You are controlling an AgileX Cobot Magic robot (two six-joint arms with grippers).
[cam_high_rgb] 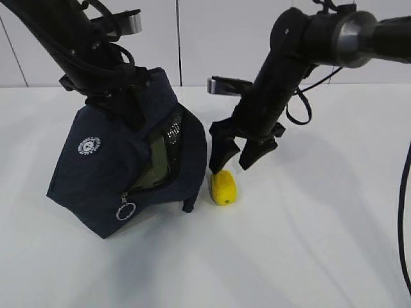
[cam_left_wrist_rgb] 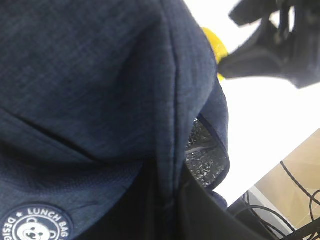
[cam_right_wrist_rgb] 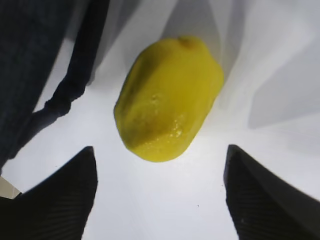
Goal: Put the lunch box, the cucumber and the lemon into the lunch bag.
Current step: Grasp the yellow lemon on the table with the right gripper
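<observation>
You were working in what looked like a robotics lab or test cell, not a home. The bench [cam_high_rgb: 308, 256] was a bare, plain white surface, and behind it stood a wall of pale panels [cam_high_rgb: 225, 38] with thin vertical seams. Two black robot arms [cam_high_rgb: 282, 96] with loose cables [cam_high_rgb: 404, 212] reached over it. In the left wrist view, past the bench edge, you could see a light wooden floor [cam_left_wrist_rgb: 295, 180] with more cables trailing across it.

A plain white table [cam_high_rgb: 308, 256] meets a pale panelled wall [cam_high_rgb: 212, 38] behind.
</observation>
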